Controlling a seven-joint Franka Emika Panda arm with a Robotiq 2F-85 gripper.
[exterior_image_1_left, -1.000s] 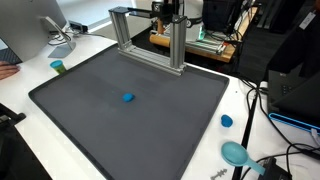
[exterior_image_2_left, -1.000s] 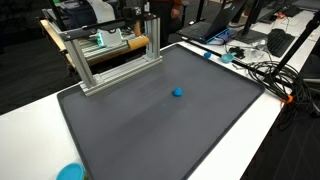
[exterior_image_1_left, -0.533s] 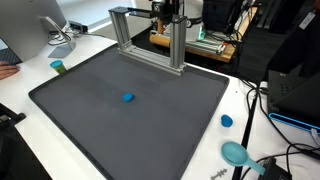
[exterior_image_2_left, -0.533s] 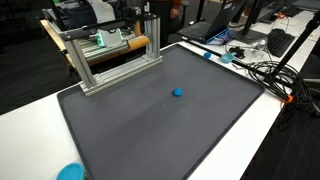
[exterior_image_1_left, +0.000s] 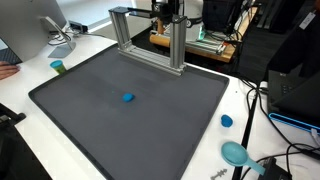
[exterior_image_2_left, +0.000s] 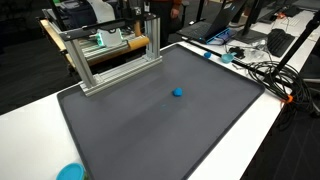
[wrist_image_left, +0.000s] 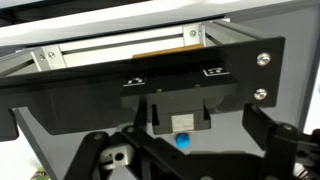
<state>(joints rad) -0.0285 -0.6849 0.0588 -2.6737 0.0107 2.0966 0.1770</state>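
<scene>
Pincer (wrist_image_left: 185, 162) spread, gripping nothing, up by the metal frame (exterior_image_1_left: 150, 42) at the far edge of the dark mat (exterior_image_1_left: 90, 120) on the white desk (exterior_image_2_left: 30, 125). Small blue ball (exterior_image_1_left: 128, 97) lies alone near mid-mat, well apart from pincer and frame.

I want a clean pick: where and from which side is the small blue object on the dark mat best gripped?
Probably from straight above, jaws closing across its middle. The small blue object is low and rounded and lies alone on the flat dark mat, well apart from the aluminium frame, so no side is blocked.
</scene>
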